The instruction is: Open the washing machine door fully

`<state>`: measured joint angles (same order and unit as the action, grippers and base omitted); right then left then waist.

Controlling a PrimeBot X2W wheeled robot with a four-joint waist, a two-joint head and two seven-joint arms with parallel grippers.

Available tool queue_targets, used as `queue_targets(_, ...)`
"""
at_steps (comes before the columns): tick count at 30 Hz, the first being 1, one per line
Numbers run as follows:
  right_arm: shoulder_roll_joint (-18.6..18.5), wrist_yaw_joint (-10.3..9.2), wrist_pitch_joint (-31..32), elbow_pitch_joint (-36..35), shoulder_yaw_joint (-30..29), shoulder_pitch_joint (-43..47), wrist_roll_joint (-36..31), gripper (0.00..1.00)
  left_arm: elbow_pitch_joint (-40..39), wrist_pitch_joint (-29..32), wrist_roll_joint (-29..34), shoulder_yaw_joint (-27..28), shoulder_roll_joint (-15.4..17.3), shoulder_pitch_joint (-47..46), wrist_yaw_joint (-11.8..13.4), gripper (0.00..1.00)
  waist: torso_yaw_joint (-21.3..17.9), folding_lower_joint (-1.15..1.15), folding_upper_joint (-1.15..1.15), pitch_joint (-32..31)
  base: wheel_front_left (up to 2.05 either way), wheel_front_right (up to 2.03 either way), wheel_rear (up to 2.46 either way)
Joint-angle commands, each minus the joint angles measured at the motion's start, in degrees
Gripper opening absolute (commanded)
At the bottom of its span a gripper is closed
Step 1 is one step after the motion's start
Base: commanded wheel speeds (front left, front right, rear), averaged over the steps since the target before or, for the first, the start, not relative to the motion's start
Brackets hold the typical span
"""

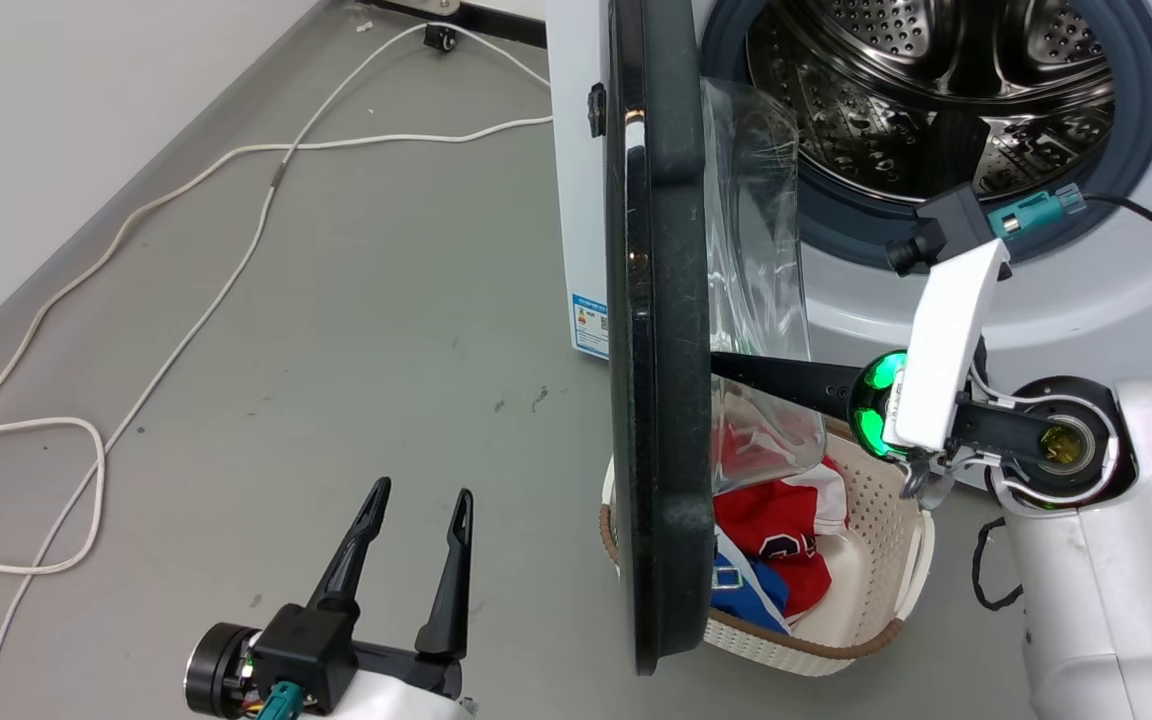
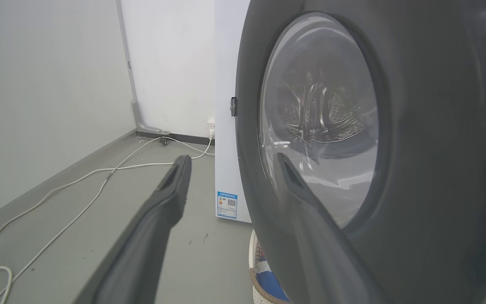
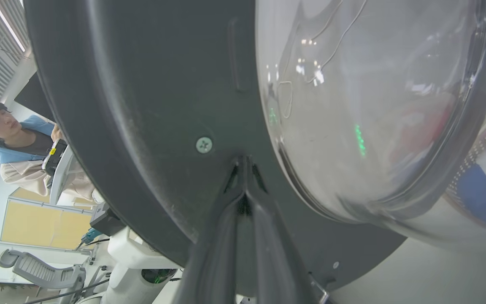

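Door (image 1: 656, 300) stands edge-on at frame centre, swung out from washer (image 1: 1066, 300) at upper right. Right gripper (image 3: 245, 164), fingers together, touches its inner face; left gripper (image 1: 422, 488), fingers apart, sits lower left.

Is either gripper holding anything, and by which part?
Nothing is held. The left gripper is open, clear of the washing machine door. The right gripper is shut, its tips pressing the door's inner face, gripping nothing.

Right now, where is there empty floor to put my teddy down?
The floor between the white cable and the washing machine door, ahead of the left gripper, is bare. Crowded: the laundry basket and right gripper beyond the door.
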<state>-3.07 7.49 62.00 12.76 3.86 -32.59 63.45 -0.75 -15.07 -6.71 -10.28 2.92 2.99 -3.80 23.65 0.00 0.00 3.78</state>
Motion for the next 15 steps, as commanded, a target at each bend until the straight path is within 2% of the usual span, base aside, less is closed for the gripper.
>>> queue_targets(1,0.1,0.00,-0.5,-0.4,-0.2,0.1,-0.8,0.00,-0.2,-0.2,0.1,0.2,-0.1,0.1,0.3,1.00,-0.5,0.00,0.00,0.0,0.00,0.00,0.00)
queue_targets(5,-2.3,0.00,-3.1,-2.6,-0.2,1.1,-4.5,0.00,-0.4,-0.2,-0.3,0.7,-0.1,-0.3,0.6,1.00,-2.1,0.00,0.00,-0.1,0.00,0.00,0.00)
queue_targets(8,-4.6,0.00,-8.2,-5.4,0.3,2.0,-7.7,0.00,-0.4,-0.2,-0.4,1.1,-0.1,-0.6,0.5,1.00,-3.5,0.00,0.00,-0.1,0.00,0.00,0.00)
queue_targets(11,-8.5,0.00,-16.8,-9.0,2.3,3.3,-12.1,0.00,-0.5,-0.2,-0.4,1.9,-0.1,-0.8,0.6,1.00,-5.0,0.00,0.00,0.0,0.00,0.00,0.00)
queue_targets(15,-16.8,0.00,-32.4,-12.0,8.2,6.1,-22.4,0.00,-0.4,-0.2,-0.4,3.2,-0.1,-0.9,0.4,1.00,-6.4,0.00,0.00,-0.2,0.00,0.00,0.00)
